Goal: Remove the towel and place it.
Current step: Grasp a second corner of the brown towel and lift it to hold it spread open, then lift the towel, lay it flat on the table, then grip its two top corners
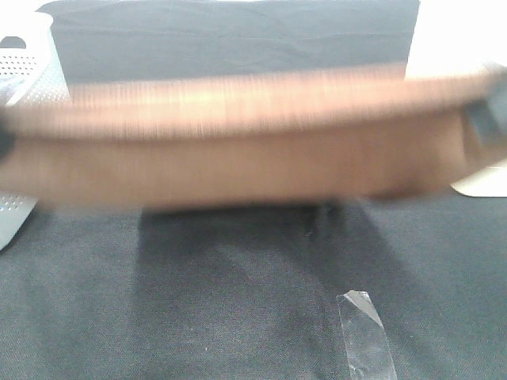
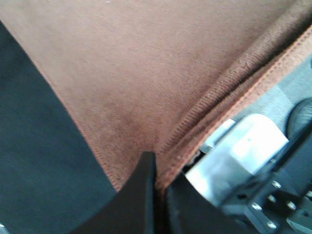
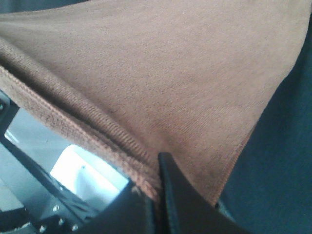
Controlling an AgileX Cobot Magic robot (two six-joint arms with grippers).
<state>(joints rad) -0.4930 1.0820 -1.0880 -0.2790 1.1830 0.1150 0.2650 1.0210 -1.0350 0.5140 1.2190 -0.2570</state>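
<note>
A brown towel [image 1: 238,142] hangs stretched from left to right above the black-clothed tabletop [image 1: 238,309], clear of the surface and smeared by motion blur in the high view. The left pincer [image 2: 160,171] is clamped narrow on the towel's stitched hem at the left end, its dark fingers [image 2: 144,195] pressed against the plush. The right pincer [image 3: 155,181] grips the hem at the right end in the same way. On the near side of the tabletop, right of centre, lies a strip of clear tape [image 1: 364,336]. A white perforated basket [image 1: 28,67] sits at the far left.
</note>
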